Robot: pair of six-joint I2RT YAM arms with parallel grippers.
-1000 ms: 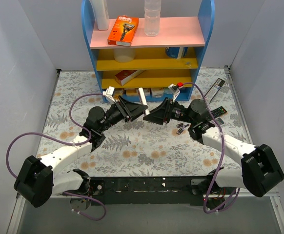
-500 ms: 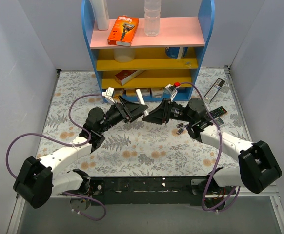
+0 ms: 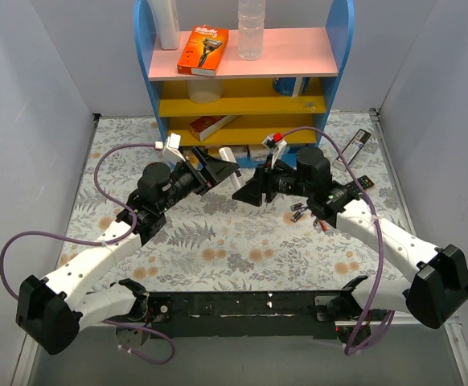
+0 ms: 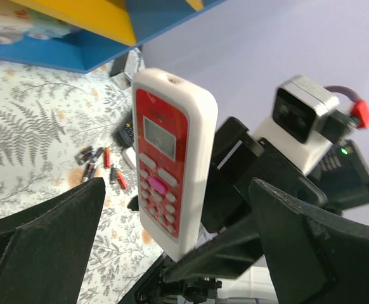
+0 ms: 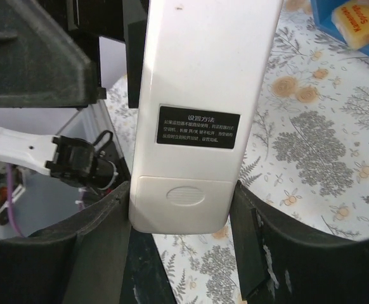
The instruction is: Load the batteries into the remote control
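The remote control (image 5: 203,76) is white, and my right gripper (image 5: 181,196) is shut on its lower end, the plain back with the battery cover facing that wrist camera. In the left wrist view its red-button face (image 4: 168,152) shows. My left gripper (image 4: 175,190) is open, its fingers spread wide on either side of the remote without touching it. In the top view the remote (image 3: 228,154) is held above the mat between the left gripper (image 3: 215,174) and the right gripper (image 3: 246,190). The batteries (image 3: 300,211), dark with red ends, lie loose on the mat (image 4: 102,168).
A blue shelf unit (image 3: 149,88) with pink and yellow boards stands at the back, carrying an orange razor box (image 3: 203,50) and a clear bottle (image 3: 251,28). A black remote and a silver-grey one lie at the right of the flowered mat.
My left gripper has opened wide, let go of the remote and drawn back to the left. The right gripper has closed on the remote and now holds it alone.
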